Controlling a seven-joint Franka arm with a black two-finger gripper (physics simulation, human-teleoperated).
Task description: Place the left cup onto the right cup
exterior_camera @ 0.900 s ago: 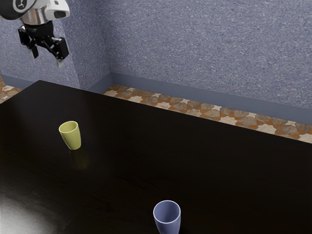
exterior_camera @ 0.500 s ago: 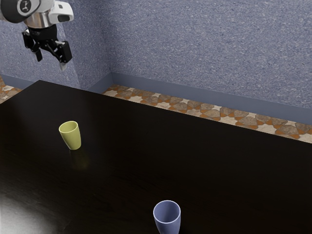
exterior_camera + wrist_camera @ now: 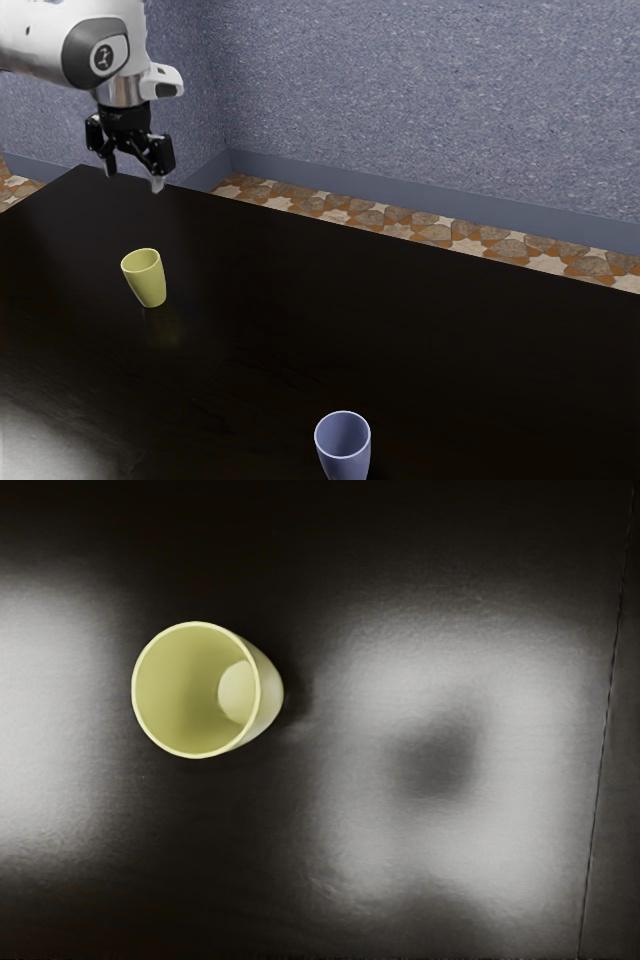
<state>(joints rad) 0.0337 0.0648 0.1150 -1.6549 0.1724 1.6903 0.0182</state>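
A yellow-green cup (image 3: 145,277) stands upright on the dark table (image 3: 330,310) toward the exterior view's left. A blue-violet cup (image 3: 343,446) stands upright near the table's front edge, toward the exterior view's right. My gripper (image 3: 131,178) hangs high above the table, behind and above the yellow-green cup, open with nothing between its fingers. From the wrist camera I look down into the yellow-green cup (image 3: 203,689), which is empty and sits well off to one side of the hand's centre.
The table's far edge (image 3: 300,212) runs behind the cups, with a patterned floor (image 3: 430,228) and a speckled blue wall (image 3: 420,90) beyond it. Bright glare patches lie on the glossy tabletop (image 3: 450,770).
My arm has come down and moved toward the exterior view's right, bringing the gripper closer to the yellow-green cup. Neither cup has moved.
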